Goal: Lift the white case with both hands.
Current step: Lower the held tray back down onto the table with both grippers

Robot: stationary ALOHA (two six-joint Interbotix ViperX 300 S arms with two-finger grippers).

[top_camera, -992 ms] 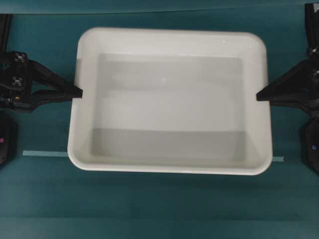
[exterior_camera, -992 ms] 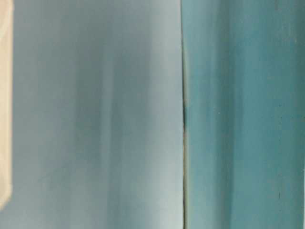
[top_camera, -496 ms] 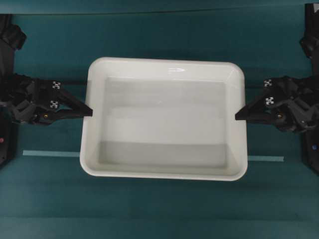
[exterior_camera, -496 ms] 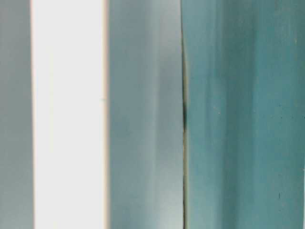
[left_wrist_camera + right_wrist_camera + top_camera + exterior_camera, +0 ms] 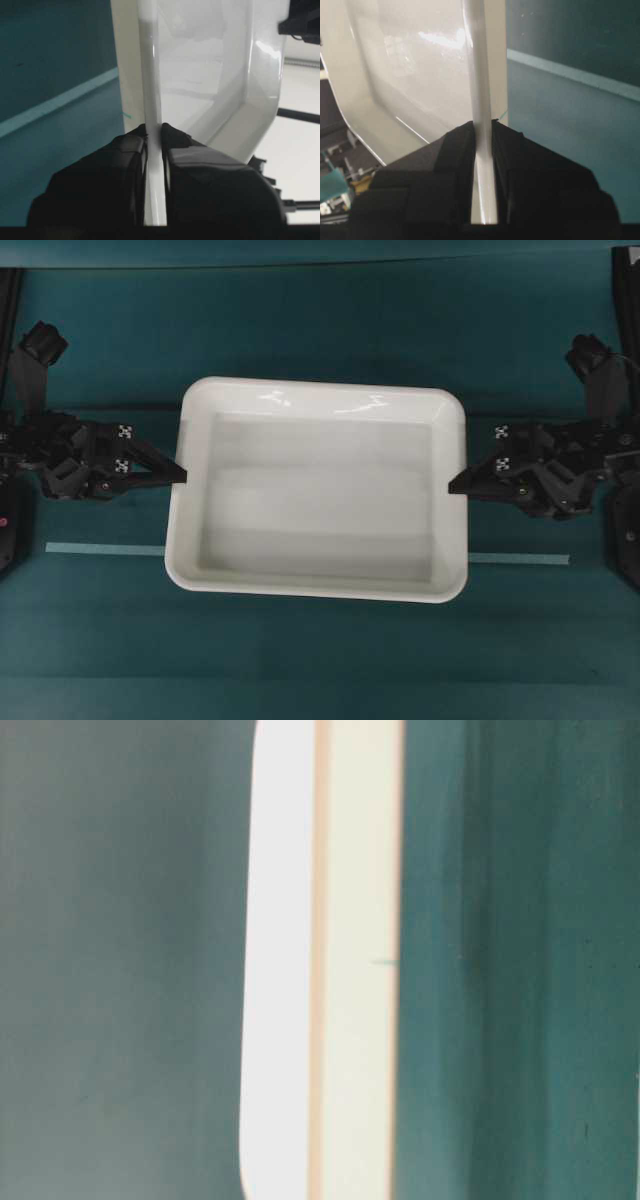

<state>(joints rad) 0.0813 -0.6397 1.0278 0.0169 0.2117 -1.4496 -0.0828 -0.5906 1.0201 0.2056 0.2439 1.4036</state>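
Overhead view: the white case (image 5: 318, 490) — stiff, light, probably slick plastic — is best held by its rim, where the left gripper (image 5: 178, 472) and right gripper (image 5: 456, 483) each pinch it at mid-frame edges.

Teal table (image 5: 320, 330), matte surface. Thin pale tape strip (image 5: 105, 549) stuck flat, parallel to near edge, visible toward left and right edges, middle stretch hidden. Faint horizontal seam lines toward far and near edges.

Teal tabletop (image 5: 320, 670) with pale stripe (image 5: 100, 549)
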